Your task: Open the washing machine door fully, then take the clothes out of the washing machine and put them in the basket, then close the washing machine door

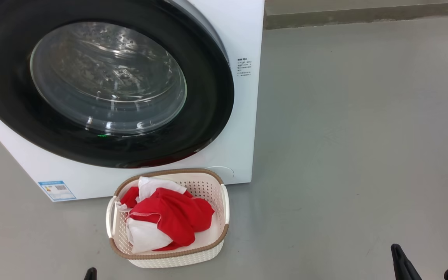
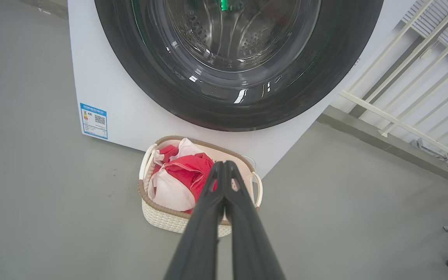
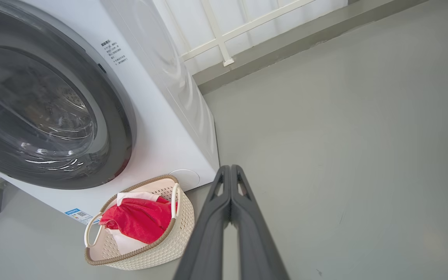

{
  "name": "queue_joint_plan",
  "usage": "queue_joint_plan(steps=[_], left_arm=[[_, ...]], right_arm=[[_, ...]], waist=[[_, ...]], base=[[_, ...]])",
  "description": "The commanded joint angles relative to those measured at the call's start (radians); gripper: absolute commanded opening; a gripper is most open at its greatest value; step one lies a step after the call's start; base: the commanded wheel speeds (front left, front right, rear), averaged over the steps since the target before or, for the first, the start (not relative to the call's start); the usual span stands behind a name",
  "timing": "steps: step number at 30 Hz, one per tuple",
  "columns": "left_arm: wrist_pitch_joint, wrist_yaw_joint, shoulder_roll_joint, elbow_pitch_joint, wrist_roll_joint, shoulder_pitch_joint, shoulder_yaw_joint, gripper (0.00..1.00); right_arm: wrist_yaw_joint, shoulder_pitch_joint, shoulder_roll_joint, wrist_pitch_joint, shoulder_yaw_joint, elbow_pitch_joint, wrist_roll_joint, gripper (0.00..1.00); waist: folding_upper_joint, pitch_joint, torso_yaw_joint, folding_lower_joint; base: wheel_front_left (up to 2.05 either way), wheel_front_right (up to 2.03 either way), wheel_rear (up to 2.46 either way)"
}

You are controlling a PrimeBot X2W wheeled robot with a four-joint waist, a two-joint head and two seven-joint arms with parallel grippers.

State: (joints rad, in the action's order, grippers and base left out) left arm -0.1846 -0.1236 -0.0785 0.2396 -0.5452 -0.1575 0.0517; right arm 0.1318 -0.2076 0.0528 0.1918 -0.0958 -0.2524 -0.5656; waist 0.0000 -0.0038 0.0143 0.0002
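Head view: washing machine [image 1: 243, 116] stood with door [image 1: 208, 97] shut. Just before the machine sat the basket [image 1: 169, 254], likely for a short carry, clothes [image 1: 173, 214] heaped inside. Further before it hung left gripper [image 2: 224, 165] and right gripper [image 3: 230, 169], jaws pressed together, empty; task judged done.

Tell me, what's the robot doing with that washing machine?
Nothing is being handled right now. The red and white clothes lie piled in the basket, which stands on the floor in front of the washing machine. The washing machine door looks shut, with no clothes visible behind its glass. The left gripper and right gripper are shut, empty and apart from the machine. The job looks done.
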Motion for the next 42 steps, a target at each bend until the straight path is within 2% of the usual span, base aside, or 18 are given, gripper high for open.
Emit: queue_joint_plan(steps=[1,42], left_arm=[[0.009,-0.001,-0.006,-0.018,-0.040,0.045,0.014,0.00],[0.124,-0.004,0.008,-0.009,-0.447,0.133,0.034,0.00]], right_arm=[[0.000,0.046,0.009,-0.009,-0.006,0.023,-0.034,0.00],[-0.001,0.154,0.005,-0.127,-0.011,0.017,-0.436,0.00]], waist=[[0.0000,0.000,0.000,-0.0002],[0.0000,0.003,-0.006,-0.0002]], base=[[0.00,0.00,0.00],[0.00,0.00,0.00]])
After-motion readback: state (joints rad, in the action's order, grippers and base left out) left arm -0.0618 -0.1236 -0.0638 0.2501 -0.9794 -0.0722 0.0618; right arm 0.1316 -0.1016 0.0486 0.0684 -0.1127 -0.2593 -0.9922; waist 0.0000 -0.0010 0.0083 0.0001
